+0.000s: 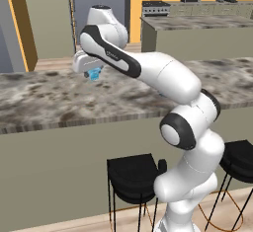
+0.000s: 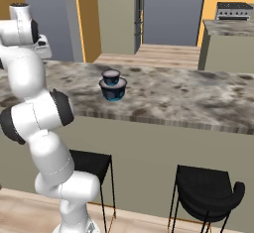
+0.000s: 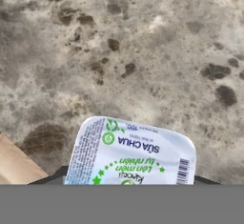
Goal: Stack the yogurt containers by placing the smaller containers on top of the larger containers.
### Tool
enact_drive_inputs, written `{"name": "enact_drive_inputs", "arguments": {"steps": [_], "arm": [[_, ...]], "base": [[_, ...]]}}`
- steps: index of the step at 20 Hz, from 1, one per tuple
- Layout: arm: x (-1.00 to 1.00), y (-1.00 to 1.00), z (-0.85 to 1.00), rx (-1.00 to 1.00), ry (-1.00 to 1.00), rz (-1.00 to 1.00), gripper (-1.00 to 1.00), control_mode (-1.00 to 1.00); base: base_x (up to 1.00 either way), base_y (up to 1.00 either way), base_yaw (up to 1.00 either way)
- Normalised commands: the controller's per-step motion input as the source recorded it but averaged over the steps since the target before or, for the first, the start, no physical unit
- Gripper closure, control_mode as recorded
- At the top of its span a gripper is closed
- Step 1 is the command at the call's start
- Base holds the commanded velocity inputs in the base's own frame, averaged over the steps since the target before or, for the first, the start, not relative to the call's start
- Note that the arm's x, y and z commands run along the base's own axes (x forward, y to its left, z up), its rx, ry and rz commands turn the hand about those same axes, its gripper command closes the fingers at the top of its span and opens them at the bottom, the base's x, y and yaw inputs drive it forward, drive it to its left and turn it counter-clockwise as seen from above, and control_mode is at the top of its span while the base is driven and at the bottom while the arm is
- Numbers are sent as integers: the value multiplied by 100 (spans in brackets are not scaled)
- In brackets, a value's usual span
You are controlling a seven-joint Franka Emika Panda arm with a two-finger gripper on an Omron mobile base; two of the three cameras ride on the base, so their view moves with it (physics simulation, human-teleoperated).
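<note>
The smaller container (image 3: 129,150), a tiny light-blue cup with a printed pale lid, sits right at my gripper (image 3: 131,178). A dark fingertip stands at each side of the lid, and the jaws are closed around it. In the left base view the gripper (image 1: 93,71) reaches down over the far side of the counter, with the light-blue cup (image 1: 95,75) showing under the hand. I cannot tell whether the cup rests on the counter. The larger container (image 2: 113,89), a round dark-blue cup with a wide rim, stands apart on the counter's middle.
The mottled stone counter (image 1: 49,97) runs across both base views. Its far edge, with wood floor (image 3: 14,163) beyond, lies close to the small cup. Black stools (image 1: 132,174) (image 2: 206,187) stand under the near side. A second counter with a stove (image 2: 233,11) is behind.
</note>
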Motion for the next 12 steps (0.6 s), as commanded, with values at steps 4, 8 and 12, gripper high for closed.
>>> {"name": "enact_drive_inputs", "arguments": {"steps": [4, 8, 12], "arm": [[-19, -36, 23, 0, 0, 0, 100, -100], [-26, -35, 24, 0, 0, 0, 100, -100], [-26, -35, 25, 0, 0, 0, 100, -100]], "base": [[0, 0, 0], [0, 0, 0], [0, 0, 0]]}}
